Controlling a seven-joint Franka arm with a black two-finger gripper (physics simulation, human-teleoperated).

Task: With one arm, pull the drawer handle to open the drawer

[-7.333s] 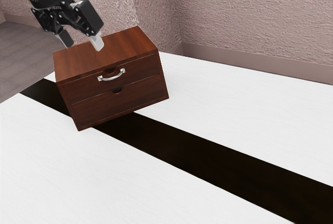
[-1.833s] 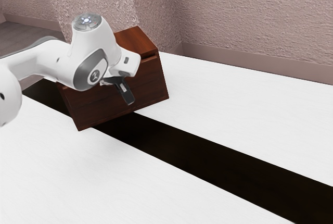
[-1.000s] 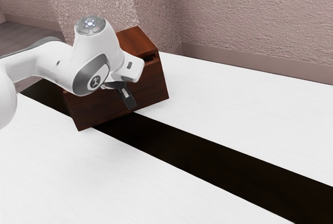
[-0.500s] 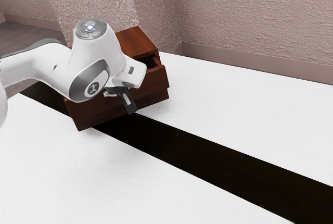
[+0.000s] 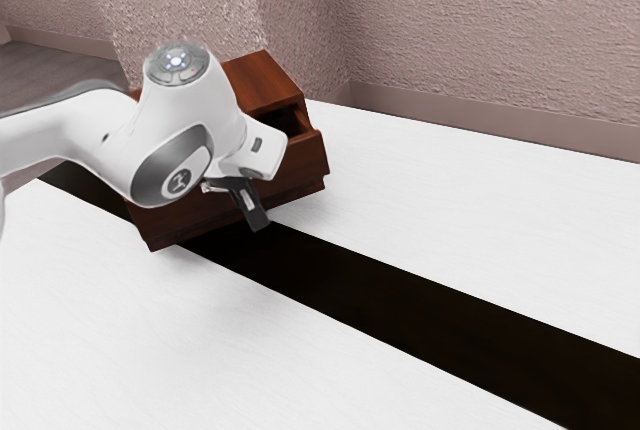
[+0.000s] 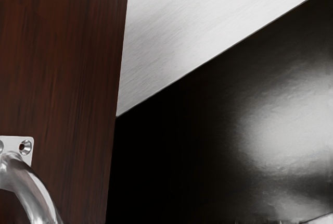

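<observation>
Steel drawer handle (image 6: 28, 185) beside tool (image 5: 243, 205)

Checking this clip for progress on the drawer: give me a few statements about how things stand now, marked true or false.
1. The drawer is partly pulled out of the cabinet. True.
2. The drawer's handle is black. False: it is silvery metal.
3. The gripper is at the cabinet's front. True.
4. The table is plain white all over. False: a black stripe crosses it.
</observation>
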